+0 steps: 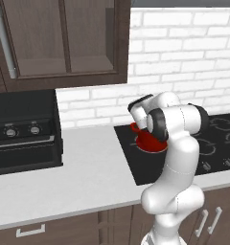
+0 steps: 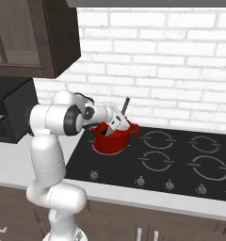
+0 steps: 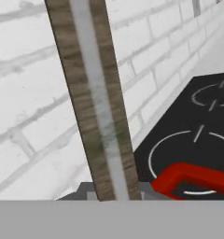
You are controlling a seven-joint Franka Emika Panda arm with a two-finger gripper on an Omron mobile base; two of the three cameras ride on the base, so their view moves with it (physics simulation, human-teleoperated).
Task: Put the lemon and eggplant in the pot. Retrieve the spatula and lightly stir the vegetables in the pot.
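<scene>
Stage: since the spatula [image 2: 125, 105] is already gripped over the pot [image 2: 111, 139], judged as the stirring step.
Pincer: the pincer [image 2: 116, 124] pinching the spatula, handle slanting up past the rim toward the brick wall [image 2: 181, 70].
Pot: on the rear left burner of the cooktop [image 2: 181, 162], set into the desk [image 1: 64, 172]; red loop handle close under the hand.
Vegetables: lemon and eggplant hidden by arm and pot wall; presumably inside.
Reason for hold: low grip on the handle, likely to keep the hand near the rim while sweeping.

The robot's white arm [image 1: 177, 143] hides most of the squat red pot [image 1: 144, 141]; its contents cannot be seen.

The long wooden handle [image 3: 93, 100] is cut off at the top edge.
</scene>
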